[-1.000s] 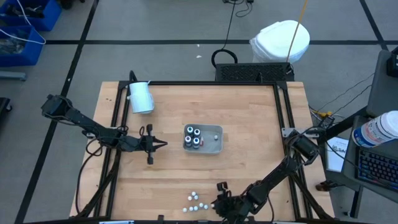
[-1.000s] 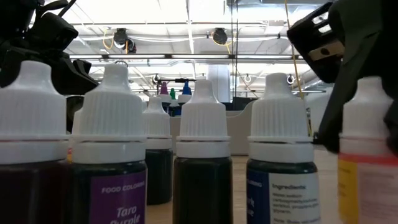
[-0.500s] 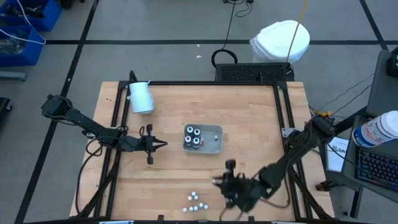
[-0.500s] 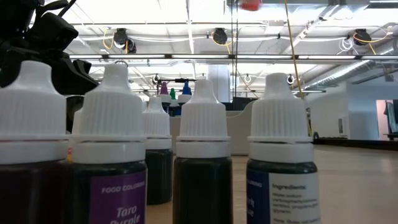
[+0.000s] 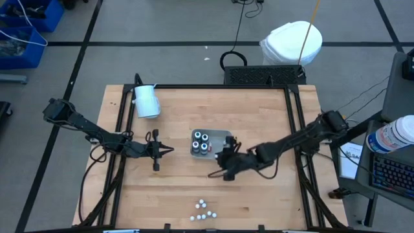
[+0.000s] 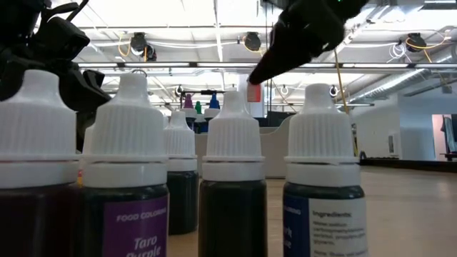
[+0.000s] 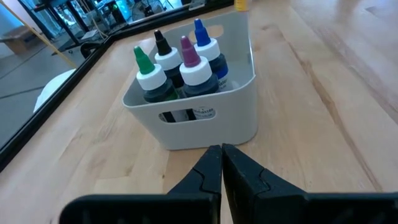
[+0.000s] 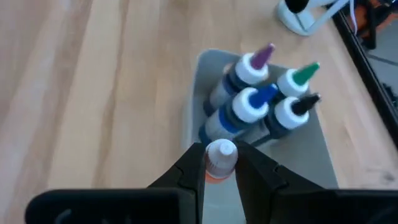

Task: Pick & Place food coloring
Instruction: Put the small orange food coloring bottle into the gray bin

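A pale grey tray point(image 5: 220, 135) at the table's middle holds several dark food coloring bottles point(image 5: 201, 142) standing upright, their coloured tips point(image 8: 264, 81) up. More small white-capped bottles point(image 5: 203, 210) stand near the front edge and fill the low view point(image 6: 232, 143). My right gripper point(image 5: 223, 157) hovers at the tray's near right end, shut on a white-capped bottle of orange-red liquid point(image 8: 219, 158). Left of the tray, my left gripper point(image 5: 167, 150) stays shut, its fingertips point(image 7: 221, 163) pointing at the tray wall point(image 7: 211, 121). My right gripper pinches the bottle between its two fingers point(image 8: 191, 163), on its white cap point(image 8: 221, 151). The fingers slant down from the table's right side. The bottle stands upright, lifted clear, its orange-red body point(image 6: 253, 91) showing below the fingers.
A large white cylinder point(image 5: 147, 101) lies at the table's far left corner. Black frame rails point(image 5: 294, 123) run along the table's edges. Bare wood lies between the tray and the front group of bottles.
My right gripper has risen from the group of bottles at the near edge and swung toward the far side and the tray, tipping less steeply down. It has carried the orange-red bottle, which stood at the right of that group, up clear of the table.
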### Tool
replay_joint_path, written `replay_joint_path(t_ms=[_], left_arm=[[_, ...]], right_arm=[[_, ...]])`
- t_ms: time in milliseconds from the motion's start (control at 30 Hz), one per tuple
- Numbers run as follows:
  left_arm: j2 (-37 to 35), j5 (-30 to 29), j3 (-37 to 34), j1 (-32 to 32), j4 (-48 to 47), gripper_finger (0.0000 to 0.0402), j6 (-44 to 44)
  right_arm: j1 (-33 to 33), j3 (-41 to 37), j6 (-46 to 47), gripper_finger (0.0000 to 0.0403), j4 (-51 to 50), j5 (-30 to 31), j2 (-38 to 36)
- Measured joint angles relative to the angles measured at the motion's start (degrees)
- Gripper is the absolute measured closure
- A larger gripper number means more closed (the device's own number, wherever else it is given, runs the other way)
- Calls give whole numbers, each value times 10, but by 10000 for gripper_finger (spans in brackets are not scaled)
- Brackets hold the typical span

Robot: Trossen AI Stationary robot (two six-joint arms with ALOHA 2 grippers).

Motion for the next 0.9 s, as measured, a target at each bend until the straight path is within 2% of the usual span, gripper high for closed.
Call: replay_joint_path(t_ms=[133,333,633,800,900], left_arm=[[0,0,0,0,-1,380,0],[0,0,0,1,5,380,13],[0,0,0,22,8,380,6],[0,1,0,31,8,380,1],[0,0,0,34,8,380,0]], right_arm=[[-42,-70,4,345,62,-26,-29],[-86,-134,14,345,173,-101,-43],[-100,-147,28,346,168,-103,-29],[-101,-146,25,346,183,-129,-25],[-101,-120,25,346,137,-132,-24]])
